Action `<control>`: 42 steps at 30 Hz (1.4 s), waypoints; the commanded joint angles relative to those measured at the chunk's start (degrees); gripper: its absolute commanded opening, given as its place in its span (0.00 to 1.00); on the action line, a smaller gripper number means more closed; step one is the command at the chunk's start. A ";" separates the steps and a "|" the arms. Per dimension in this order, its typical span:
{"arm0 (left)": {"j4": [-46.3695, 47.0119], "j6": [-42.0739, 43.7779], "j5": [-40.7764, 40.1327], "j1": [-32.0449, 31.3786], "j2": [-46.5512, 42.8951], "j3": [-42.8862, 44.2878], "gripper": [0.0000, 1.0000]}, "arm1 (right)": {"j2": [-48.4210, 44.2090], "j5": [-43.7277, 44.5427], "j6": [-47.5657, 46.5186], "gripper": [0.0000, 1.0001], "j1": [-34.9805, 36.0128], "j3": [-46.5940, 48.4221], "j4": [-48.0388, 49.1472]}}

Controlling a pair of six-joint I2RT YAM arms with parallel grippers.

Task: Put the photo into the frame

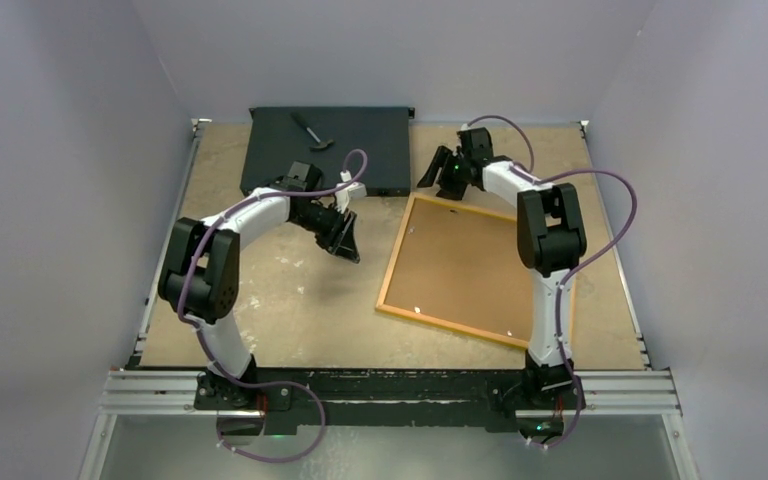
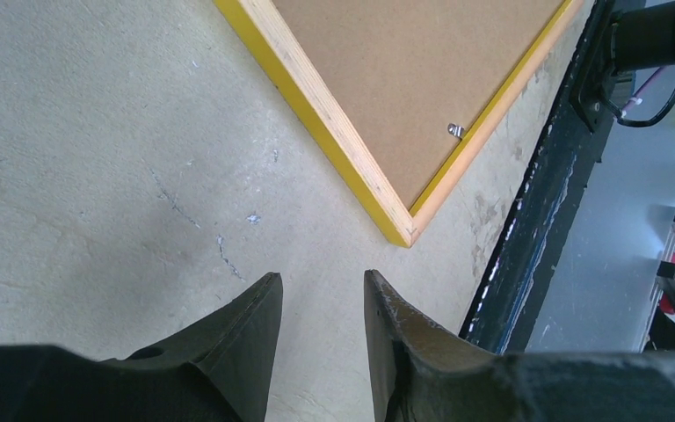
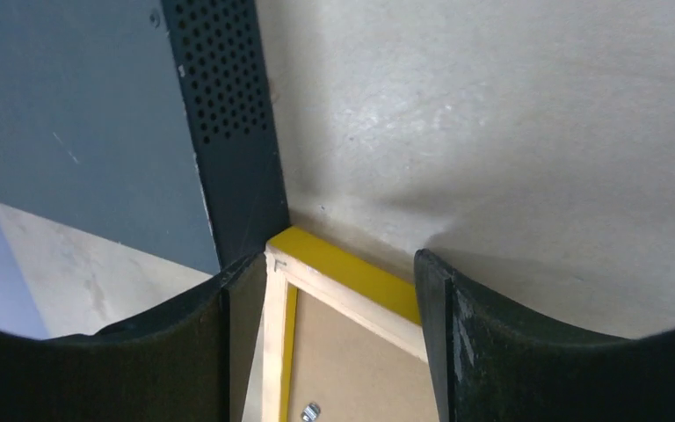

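Note:
The frame [image 1: 396, 252] lies face down at centre right, a yellow-orange border around a brown backing board [image 1: 465, 265]. The photo is not in view. My left gripper [image 1: 348, 245] is open and empty over bare table to the left of the frame. In the left wrist view [image 2: 323, 280] the frame's near corner [image 2: 402, 230] lies ahead of it. My right gripper [image 1: 438, 178] is open at the frame's far left corner. In the right wrist view [image 3: 338, 257] the jaws stand either side of that corner [image 3: 343, 268]; I cannot tell if they touch it.
A flat black box [image 1: 325, 150] lies at the back, a small hammer-like tool [image 1: 312, 130] on it; its perforated edge [image 3: 228, 132] nearly meets the frame's corner. Small metal clips [image 2: 455, 131] sit on the backing board. The table's dark front rail [image 2: 527, 237] runs nearby.

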 commanded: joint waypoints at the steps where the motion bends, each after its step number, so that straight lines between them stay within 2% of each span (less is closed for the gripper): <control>1: 1.49 -1.30 -0.28 0.58 -2.97 1.91 0.38 | -2.20 -1.41 -1.82 0.65 1.15 -3.66 -1.52; 10: 5.45 -4.46 -0.53 0.19 -3.07 -0.05 0.41 | -8.69 -2.54 -0.41 0.63 3.71 -18.27 4.94; 17: 8.97 -7.05 -1.94 -2.00 -1.04 -1.44 0.47 | -8.03 -5.99 0.51 0.70 6.95 -14.14 5.47; 20: 11.78 -9.52 -1.71 -2.79 0.24 -2.29 0.52 | -9.03 -7.66 -0.17 0.75 6.95 -9.65 1.46; 22: 14.59 -11.86 -2.52 -3.94 0.79 -2.95 0.57 | -11.30 -4.12 -0.63 0.79 6.48 -8.32 -1.37; 27: 22.00 -18.33 -5.39 -8.01 3.49 -1.85 0.61 | -22.82 0.99 -0.24 0.83 4.05 -16.47 -1.08; 31: 27.29 -23.25 -6.26 -9.26 8.11 -0.32 0.58 | -29.32 -2.92 0.52 0.80 2.40 -26.37 2.19; 36: 31.47 -28.06 -5.89 -9.33 12.89 0.83 0.45 | -33.78 -9.34 4.02 0.73 2.21 -38.23 10.93; 42: 33.73 -30.17 -5.82 -9.80 14.88 0.90 0.35 | -33.64 -13.99 8.29 0.68 2.45 -44.83 20.85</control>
